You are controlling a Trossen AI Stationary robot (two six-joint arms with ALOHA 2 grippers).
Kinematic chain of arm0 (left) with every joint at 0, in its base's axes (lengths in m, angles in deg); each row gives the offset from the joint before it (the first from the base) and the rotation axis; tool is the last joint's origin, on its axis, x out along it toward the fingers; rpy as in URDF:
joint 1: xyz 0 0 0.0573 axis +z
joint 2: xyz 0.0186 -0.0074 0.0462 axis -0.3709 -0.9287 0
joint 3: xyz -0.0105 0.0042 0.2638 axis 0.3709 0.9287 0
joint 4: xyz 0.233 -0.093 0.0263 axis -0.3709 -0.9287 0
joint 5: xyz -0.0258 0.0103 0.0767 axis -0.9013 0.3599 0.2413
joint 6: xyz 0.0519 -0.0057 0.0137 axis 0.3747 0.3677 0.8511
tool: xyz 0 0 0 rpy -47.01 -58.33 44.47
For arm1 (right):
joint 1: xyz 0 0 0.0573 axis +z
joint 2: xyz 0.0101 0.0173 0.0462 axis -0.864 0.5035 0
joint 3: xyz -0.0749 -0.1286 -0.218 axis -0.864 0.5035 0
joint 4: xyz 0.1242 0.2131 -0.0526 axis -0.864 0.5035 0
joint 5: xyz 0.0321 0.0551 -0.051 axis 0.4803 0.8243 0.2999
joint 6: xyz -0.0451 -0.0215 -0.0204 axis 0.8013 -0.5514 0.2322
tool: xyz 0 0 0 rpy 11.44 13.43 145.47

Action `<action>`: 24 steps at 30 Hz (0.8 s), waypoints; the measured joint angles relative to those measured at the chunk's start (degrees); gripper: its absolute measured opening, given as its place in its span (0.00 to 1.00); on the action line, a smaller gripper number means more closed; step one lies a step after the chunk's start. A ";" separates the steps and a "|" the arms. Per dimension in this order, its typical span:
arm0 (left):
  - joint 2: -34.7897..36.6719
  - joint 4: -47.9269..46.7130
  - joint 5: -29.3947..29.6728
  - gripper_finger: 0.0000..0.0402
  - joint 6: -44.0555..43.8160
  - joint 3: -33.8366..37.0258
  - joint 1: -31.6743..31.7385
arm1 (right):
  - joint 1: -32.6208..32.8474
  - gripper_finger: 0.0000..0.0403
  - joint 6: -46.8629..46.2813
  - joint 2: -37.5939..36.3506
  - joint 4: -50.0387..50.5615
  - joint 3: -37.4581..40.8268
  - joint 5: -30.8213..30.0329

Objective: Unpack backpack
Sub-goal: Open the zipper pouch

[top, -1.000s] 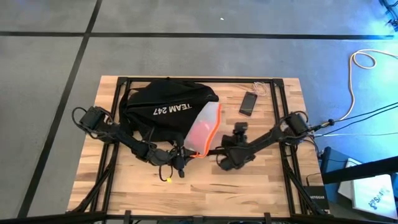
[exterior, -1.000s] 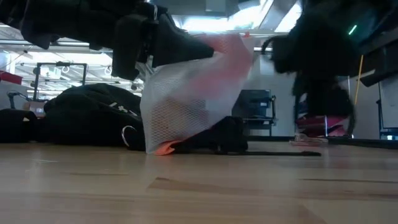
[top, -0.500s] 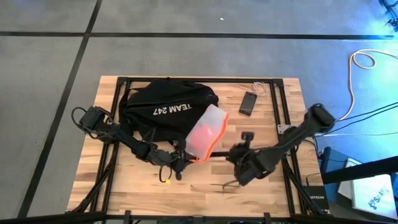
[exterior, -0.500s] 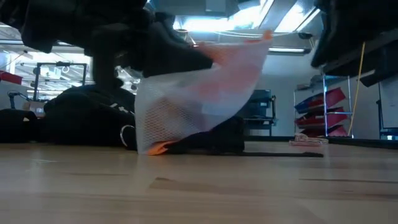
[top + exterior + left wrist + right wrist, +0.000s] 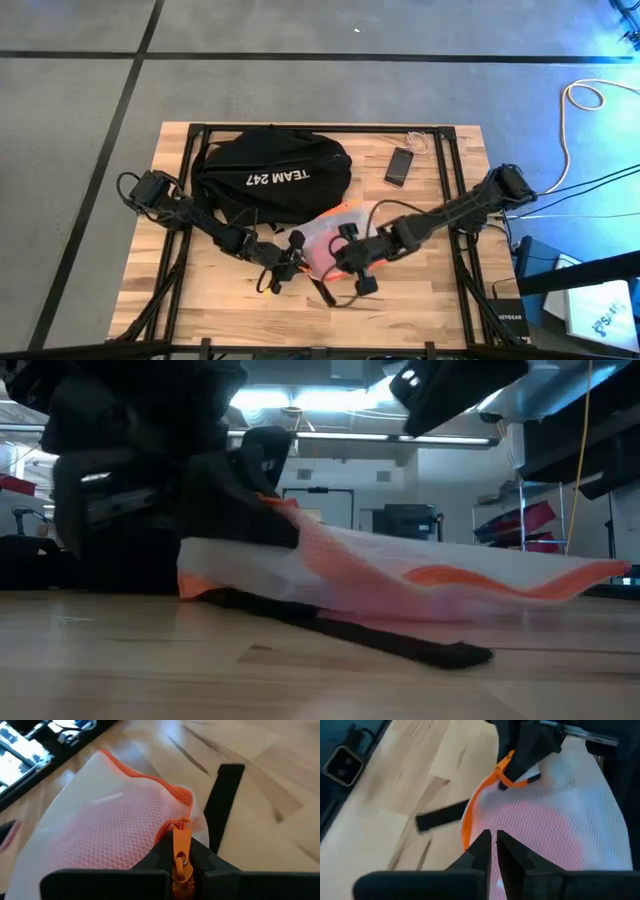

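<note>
The black backpack [image 5: 270, 175] lies at the table's far middle, its white lettering up. In front of it, flat on the wood, lies a white mesh pouch [image 5: 325, 240] with orange trim. My left gripper [image 5: 181, 862] is shut on the pouch's orange zipper pull at its left end. My right gripper [image 5: 493, 842] is shut and hovers over the pouch's right half [image 5: 560, 815]; no touch shows. A black strap [image 5: 325, 290] runs out from under the pouch toward the near edge. My left gripper pinches the orange zipper pull [image 5: 180, 840] between its two fingertips, at the pouch's left corner. The fingers slant down from the table's left. The held corner [image 5: 285, 515] stands a little above the wood, and the rest of the pouch [image 5: 430, 580] lies flat.
A small black phone [image 5: 400, 165] lies at the far right beside a thin white cable [image 5: 417, 140]. The black table frame's rails [image 5: 450, 180] run along both sides. Bare wood [image 5: 200, 300] stretches along the near edge.
The pouch stood tilted up against the backpack; now it lies flat, spread toward the table's right, with the strap drawn out beneath it. My left gripper has sunk and tipped with the zipper pull. My right gripper swung toward the near edge, then back left over the pouch.
</note>
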 joint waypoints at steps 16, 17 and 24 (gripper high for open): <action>0.00 1.27 3.91 0.00 2.75 -0.02 -1.50 | -3.73 0.32 11.20 9.61 -15.00 0.00 0.97; 0.00 1.29 4.11 0.00 2.57 -0.02 -1.60 | -3.87 0.32 11.21 9.76 -15.03 0.00 0.74; 0.00 1.26 4.17 0.00 -0.47 -0.07 -1.61 | -4.38 0.31 10.89 9.69 -14.76 0.00 0.29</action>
